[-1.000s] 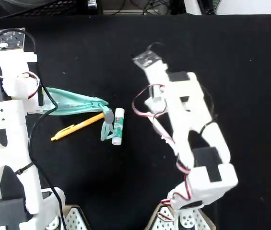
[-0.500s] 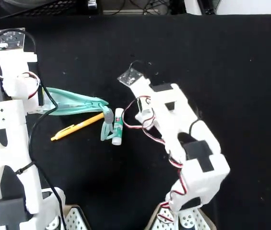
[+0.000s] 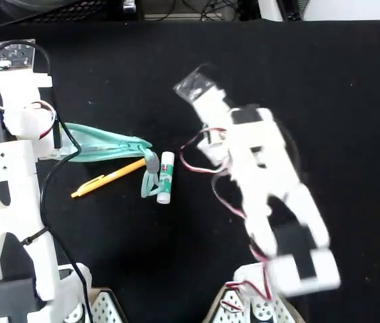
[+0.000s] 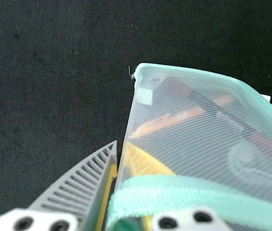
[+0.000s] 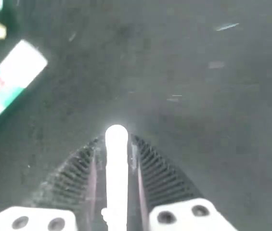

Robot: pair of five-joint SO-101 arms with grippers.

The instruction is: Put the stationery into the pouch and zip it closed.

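Loading is in hand: the left gripper [image 4: 123, 156] clamps the pouch [image 4: 198, 130], and the right gripper [image 5: 116, 140] pinches a white stick [image 5: 116, 183] that next needs steering into the pouch's mouth.

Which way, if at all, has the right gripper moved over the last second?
Yes. The right gripper swung toward the glue stick, then drew back away from it, ending near where it started.

Even overhead light; the black surface [image 3: 351, 81] swallows shadows, the white right arm [image 3: 263, 161] glares, the pouch [image 4: 198, 130] gleams.
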